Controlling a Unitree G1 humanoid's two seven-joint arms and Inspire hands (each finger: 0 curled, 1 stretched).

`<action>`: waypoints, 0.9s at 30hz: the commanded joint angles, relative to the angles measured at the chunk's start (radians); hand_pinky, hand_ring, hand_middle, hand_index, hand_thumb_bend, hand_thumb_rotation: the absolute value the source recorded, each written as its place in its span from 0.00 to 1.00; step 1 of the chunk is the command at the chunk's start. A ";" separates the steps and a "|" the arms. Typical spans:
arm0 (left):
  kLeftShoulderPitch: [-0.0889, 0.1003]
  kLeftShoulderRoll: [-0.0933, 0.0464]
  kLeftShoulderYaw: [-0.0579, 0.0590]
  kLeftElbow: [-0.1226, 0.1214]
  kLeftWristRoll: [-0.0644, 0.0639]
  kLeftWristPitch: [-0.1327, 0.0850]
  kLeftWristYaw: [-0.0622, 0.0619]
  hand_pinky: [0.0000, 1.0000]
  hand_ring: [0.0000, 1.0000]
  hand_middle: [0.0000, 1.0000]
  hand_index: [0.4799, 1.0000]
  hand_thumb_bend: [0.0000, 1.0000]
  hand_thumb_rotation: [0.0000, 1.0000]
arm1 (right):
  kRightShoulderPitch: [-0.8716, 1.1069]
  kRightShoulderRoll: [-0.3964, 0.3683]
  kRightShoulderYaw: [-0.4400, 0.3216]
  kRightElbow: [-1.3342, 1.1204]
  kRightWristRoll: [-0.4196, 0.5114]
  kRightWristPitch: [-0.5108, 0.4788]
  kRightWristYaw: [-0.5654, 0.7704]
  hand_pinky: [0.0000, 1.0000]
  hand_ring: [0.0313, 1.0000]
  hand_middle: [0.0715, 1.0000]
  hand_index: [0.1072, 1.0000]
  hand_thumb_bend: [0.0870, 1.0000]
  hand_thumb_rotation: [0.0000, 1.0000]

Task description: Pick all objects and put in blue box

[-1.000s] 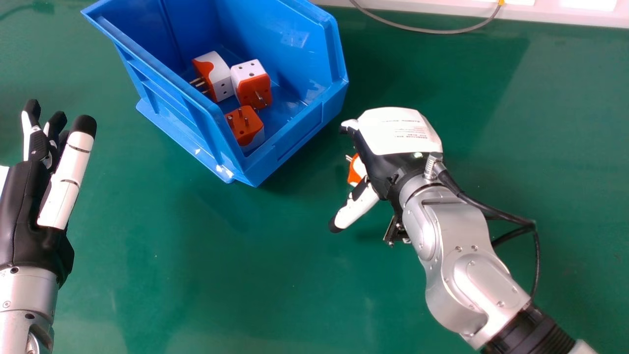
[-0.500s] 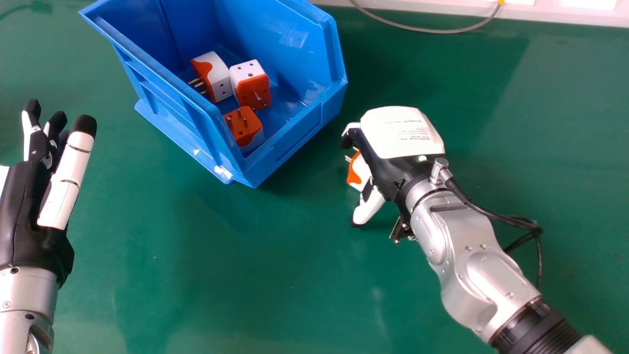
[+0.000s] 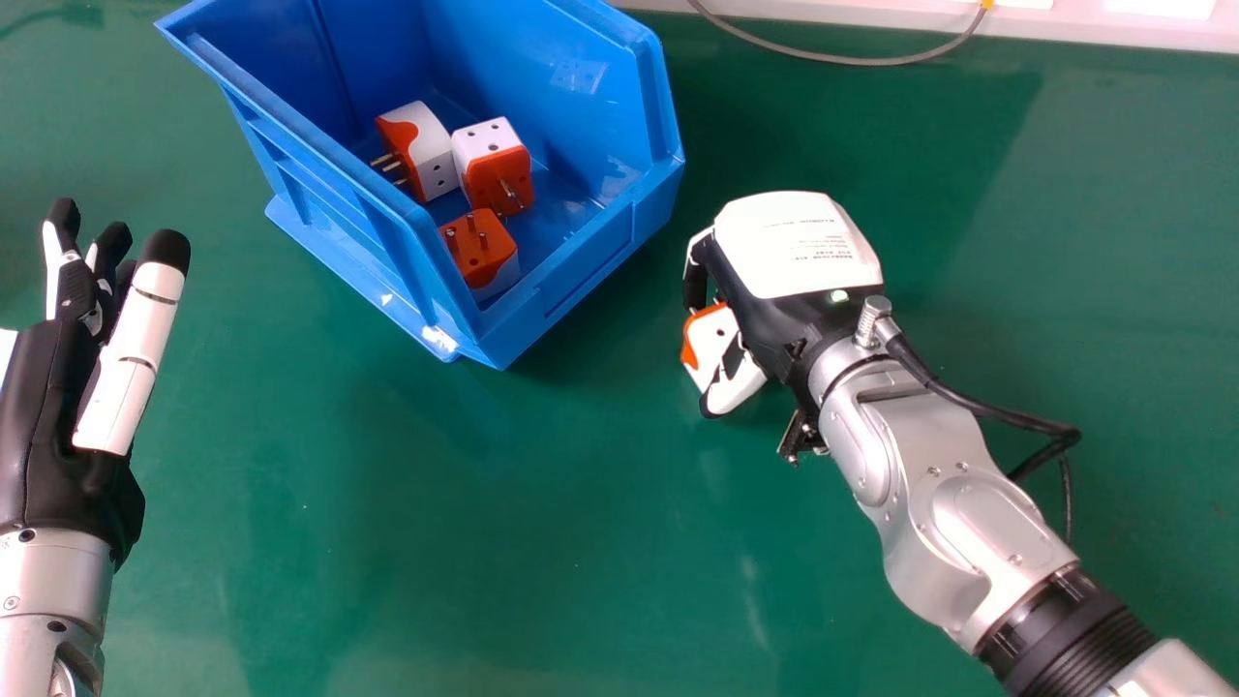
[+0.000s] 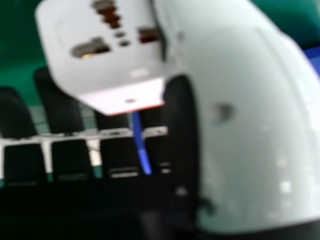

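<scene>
Our right hand (image 3: 774,310) clamped on an orange-and-white adapter (image 3: 710,334), at four o'clock from our blue box (image 3: 581,257), thumb (image 3: 733,389) drawn in closer than before, adapter turned

A smooth green table (image 3: 465,542) is seen in the head view, its glossy top marked by soft reflections and bounded from 12 to 1 o'clock by a pale strip (image 3: 1084,34). At 11 o'clock an open-topped blue box (image 3: 600,247) is stood upright and angled on it. At 1 o'clock a thin grey cable (image 3: 871,62) is curved over the table's far edge.
</scene>
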State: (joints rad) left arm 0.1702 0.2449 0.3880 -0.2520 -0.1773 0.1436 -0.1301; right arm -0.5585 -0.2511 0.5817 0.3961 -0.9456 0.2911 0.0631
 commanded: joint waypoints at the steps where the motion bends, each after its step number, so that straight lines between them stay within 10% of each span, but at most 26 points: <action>1: 0.001 0.011 0.010 -0.021 -0.006 -0.016 -0.002 1.00 1.00 1.00 1.00 0.60 0.74 | -0.046 -0.015 0.003 -0.008 -0.015 -0.021 0.004 0.25 0.35 0.45 0.51 0.49 0.01; 27: 0.030 0.005 0.009 -0.026 0.012 -0.040 0.003 1.00 1.00 1.00 1.00 0.57 0.74 | 0.066 -0.196 -0.106 -0.313 0.053 -0.208 0.103 0.28 0.36 0.44 0.50 0.45 0.00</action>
State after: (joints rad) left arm 0.1976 0.2439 0.3886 -0.2604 -0.1659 0.1343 -0.1290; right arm -0.5021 -0.4324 0.5150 0.1531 -0.9062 0.0942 0.1725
